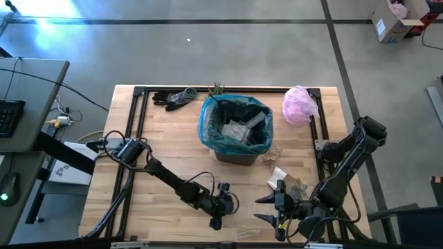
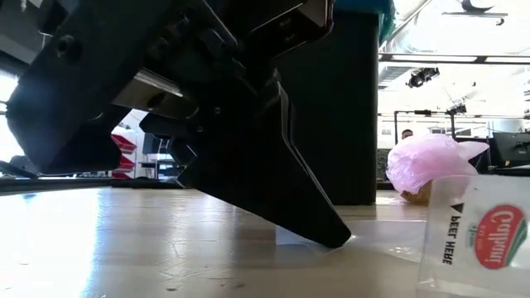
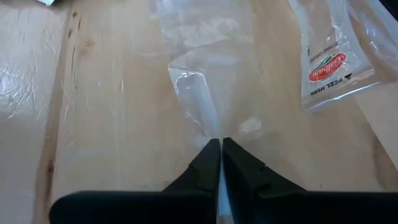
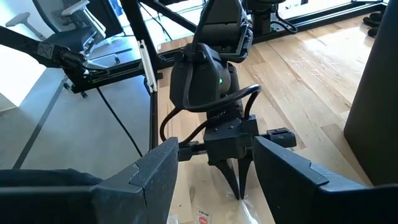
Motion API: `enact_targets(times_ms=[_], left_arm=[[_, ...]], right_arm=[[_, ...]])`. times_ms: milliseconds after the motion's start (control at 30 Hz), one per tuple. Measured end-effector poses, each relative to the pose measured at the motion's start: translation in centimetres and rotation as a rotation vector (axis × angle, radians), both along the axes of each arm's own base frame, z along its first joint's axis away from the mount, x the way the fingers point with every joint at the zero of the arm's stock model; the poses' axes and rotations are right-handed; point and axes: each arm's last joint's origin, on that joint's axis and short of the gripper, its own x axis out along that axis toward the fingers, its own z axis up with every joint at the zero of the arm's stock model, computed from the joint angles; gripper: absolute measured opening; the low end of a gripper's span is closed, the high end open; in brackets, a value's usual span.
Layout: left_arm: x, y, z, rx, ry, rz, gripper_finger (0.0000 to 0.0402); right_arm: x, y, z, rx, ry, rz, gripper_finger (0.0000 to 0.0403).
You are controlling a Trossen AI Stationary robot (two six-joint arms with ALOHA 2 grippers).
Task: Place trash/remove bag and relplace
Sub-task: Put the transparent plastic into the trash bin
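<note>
Left wrist view: I'm seeing left gripper jaws pinching a clear plastic wrapper on the table. Right gripper is hovering nearby, jaws spread.

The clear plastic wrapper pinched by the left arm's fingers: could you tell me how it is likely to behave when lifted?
The clear plastic wrapper looks thin and creased, so it will probably droop limply from the left gripper. It seems very light and may flutter. The film looks glossy, so it could slip out, since the shut fingers hold only its edge.
</note>
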Motion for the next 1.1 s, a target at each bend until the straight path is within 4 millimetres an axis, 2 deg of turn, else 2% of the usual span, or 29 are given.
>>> enact_targets(times_ms=[200,467,633,900,1000,1100], left_arm=[[-0.2,0.3,2.2,0.046,-0.046,-0.011,0.0000],[-1.7,1.2,9.8,0.147,-0.188,0.028,0.0000],[-3.5,2.0,15.7,0.200,-0.335,0.068,0.0000],[-6.3,4.6,24.0,0.314,-0.598,0.169,0.0000],[-6.6,6.2,26.2,0.370,-0.676,0.199,0.0000],[-6.5,8.7,27.7,0.430,-0.711,0.260,0.0000]], right_arm=[[0.0,0.0,0.0,0.001,0.000,0.000,0.0195],[-0.2,0.3,0.2,0.013,-0.017,0.006,0.0195],[-0.9,1.0,0.3,0.028,-0.026,0.032,0.0195],[-2.0,1.9,0.3,0.059,-0.043,0.028,0.0195],[-2.3,2.0,0.4,0.055,-0.054,0.019,0.0195],[-2.3,2.0,0.4,0.057,-0.058,0.017,0.0195]])
